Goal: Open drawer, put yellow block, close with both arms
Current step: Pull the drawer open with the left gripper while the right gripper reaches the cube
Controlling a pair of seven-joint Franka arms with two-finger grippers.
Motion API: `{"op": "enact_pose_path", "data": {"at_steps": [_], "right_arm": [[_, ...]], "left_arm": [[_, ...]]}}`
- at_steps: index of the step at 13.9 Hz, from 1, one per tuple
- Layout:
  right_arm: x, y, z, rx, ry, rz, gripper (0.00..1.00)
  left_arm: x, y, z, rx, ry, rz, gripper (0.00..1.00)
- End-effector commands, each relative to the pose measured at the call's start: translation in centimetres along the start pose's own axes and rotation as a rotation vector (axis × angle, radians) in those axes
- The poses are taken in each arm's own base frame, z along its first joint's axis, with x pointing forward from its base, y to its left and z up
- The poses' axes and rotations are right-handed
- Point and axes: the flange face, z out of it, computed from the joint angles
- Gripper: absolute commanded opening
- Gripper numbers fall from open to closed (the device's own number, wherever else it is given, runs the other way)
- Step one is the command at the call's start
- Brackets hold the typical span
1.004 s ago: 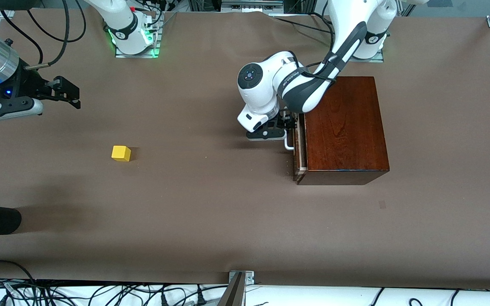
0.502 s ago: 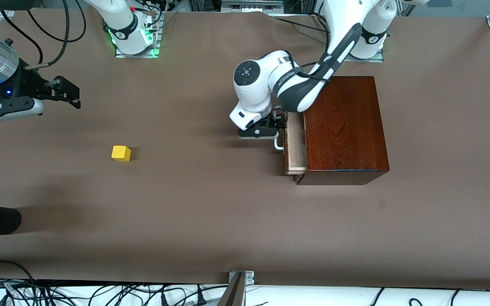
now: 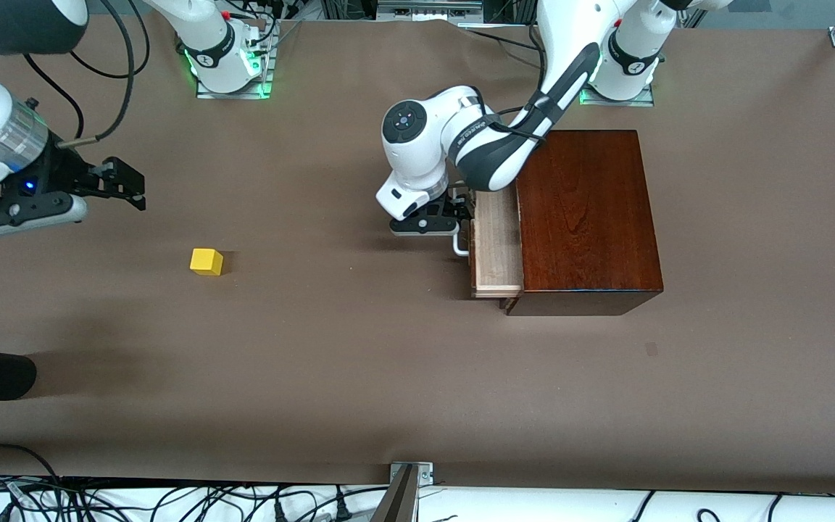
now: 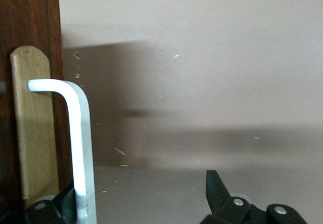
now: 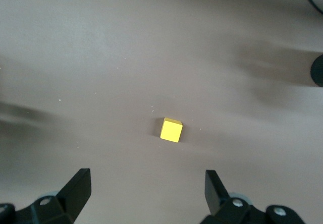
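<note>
In the front view, found the drawer [image 3: 496, 246] partway out of the wooden box [image 3: 584, 217] at mid-frame, the left tool [image 3: 461, 217] at its white handle [image 3: 459, 246], and the yellow block [image 3: 206, 262] on the worktop [image 3: 352, 362], well apart, lower than the hovering right tool [image 3: 131, 190]. In the left wrist view, showed the tool spread, the handle just inside one finger [image 4: 63, 204], seemingly hooked for pulling. In the right wrist view, framed the block ahead of the right tool's parted fingers [image 5: 214, 183], apparently lined up for a pick.

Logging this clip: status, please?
Left pincer open, hooked on drawer handle, drawer partly out. Right pincer open, airborne. Yellow block untouched, unobstructed.
</note>
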Motion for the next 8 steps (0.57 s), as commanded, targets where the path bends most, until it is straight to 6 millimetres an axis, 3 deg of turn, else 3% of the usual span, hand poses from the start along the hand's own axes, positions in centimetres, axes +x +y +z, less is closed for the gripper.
{"op": "enact_pose_path", "data": {"at_steps": [1,3,5,7,8], "right_arm": [[0.7,0.2,1.0,0.001,-0.01,-0.008,1.0],[2.1,1.0,4.1,-0.035,-0.037,-0.014,1.0],[3.4,1.9,8.0,-0.084,-0.085,-0.021,1.0],[4.1,4.3,9.8,-0.089,-0.066,0.009,1.0],[4.7,4.3,11.5,-0.083,-0.082,0.01,1.0]], "left_arm": [[-1.0,4.4,-0.3,-0.085,-0.006,0.008,1.0],[-1.6,4.0,-0.2,-0.017,-0.027,0.022,1.0],[-1.2,2.9,-1.8,0.052,-0.05,0.021,1.0],[-0.9,1.6,-3.8,0.124,-0.051,0.022,1.0],[-1.0,1.1,-4.7,0.146,-0.052,0.035,1.0]]}}
